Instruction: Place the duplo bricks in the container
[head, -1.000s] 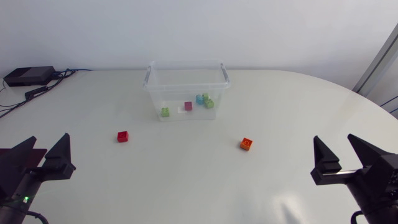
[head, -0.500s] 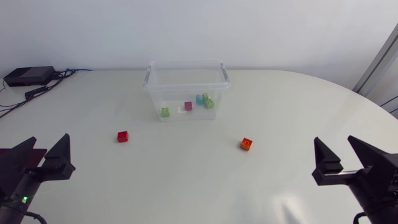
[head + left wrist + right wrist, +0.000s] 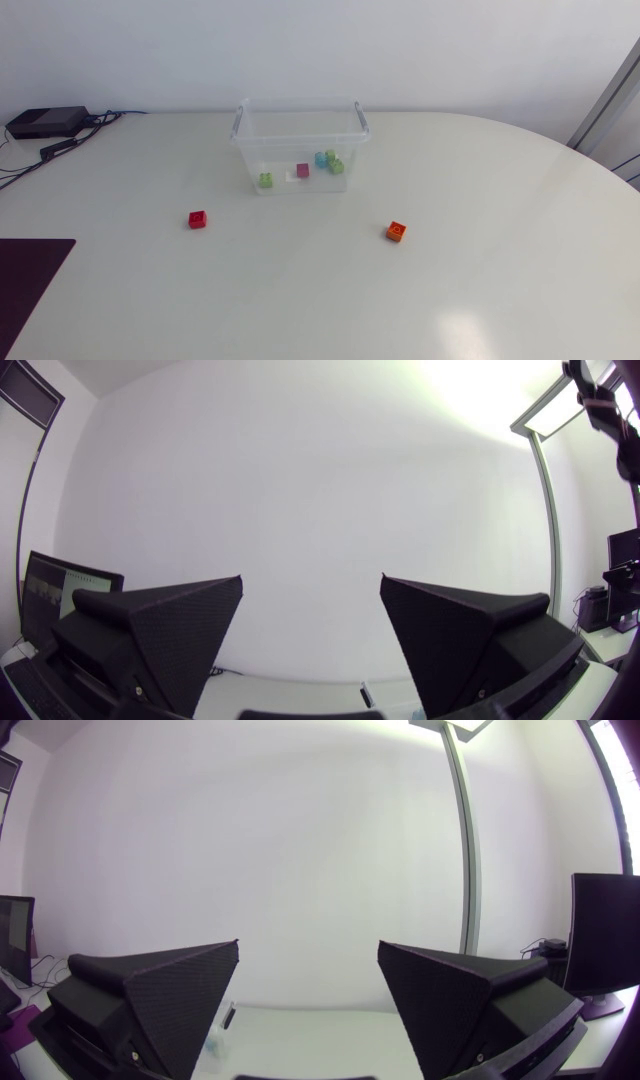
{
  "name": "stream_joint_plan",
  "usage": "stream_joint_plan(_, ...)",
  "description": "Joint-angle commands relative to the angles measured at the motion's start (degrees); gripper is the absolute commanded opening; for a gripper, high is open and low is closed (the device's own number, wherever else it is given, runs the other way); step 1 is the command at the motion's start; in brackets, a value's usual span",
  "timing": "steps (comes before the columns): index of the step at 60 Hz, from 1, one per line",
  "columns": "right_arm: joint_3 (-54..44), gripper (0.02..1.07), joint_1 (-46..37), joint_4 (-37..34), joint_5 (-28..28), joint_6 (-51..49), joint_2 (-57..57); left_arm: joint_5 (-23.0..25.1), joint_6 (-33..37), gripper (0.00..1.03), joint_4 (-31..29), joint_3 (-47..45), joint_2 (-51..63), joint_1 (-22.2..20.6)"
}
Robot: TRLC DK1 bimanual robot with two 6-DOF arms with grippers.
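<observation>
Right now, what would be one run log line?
left pincer: open, empty; right pincer: open, empty; red brick: on table; orange brick: on table; container: several bricks inside

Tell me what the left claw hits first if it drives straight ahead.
The wall shows ahead of the open left claw in its wrist view. The way to it looks free, though depth is unclear.

Container [image 3: 282, 150] clear glossy plastic; table [image 3: 490, 200] smooth, slight sheen
</observation>
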Motion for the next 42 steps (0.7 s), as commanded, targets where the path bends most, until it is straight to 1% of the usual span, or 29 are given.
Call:
stream_joint_plan(1,9.8,1.03,-0.1,-1.4,0.5,0.2,6.7,-0.1,-0.4,0.96,-1.8,10.2,7.9,-0.4)
stream_joint_plan(9,26.0,1.03,0.1,-5.5,0.3,-0.7,17.2,-0.1,0.0,0.96,-5.0,25.2,19.2,-0.7)
stream_joint_plan(14,35.4,1.03,0.1,-7.6,0.2,-1.2,23.7,-0.1,0.9,0.96,-6.7,32.4,25.3,-0.6)
stream_joint_plan(21,47.0,1.03,0.1,-11.6,-0.1,-2.1,33.3,-0.1,1.5,0.96,-11.3,43.9,36.4,0.0)
stream_joint_plan(23,49.9,1.03,0.2,-13.0,-0.3,-2.2,36.0,-0.1,1.9,0.94,-12.6,46.8,39.3,0.2)
stream_joint_plan(25,52.1,1.03,0.2,-13.7,-0.3,-2.5,38.4,-0.1,2.2,0.91,-15.8,51.2,43.5,0.1)
stream_joint_plan(32,58.6,1.03,0.9,-18.1,-0.8,-2.6,47.3,0.0,2.2,0.91,-26.6,63.6,55.8,-1.1)
stream_joint_plan(37,59.5,1.03,1.0,-18.8,-1.4,-2.6,51.0,0.0,1.9,0.91,-33.7,70.9,63.6,-2.1)
stream_joint_plan(42,59.7,1.03,1.8,-20.8,-2.0,-2.5,55.0,0.0,1.9,0.91,-37.5,74.3,69.8,-3.2)
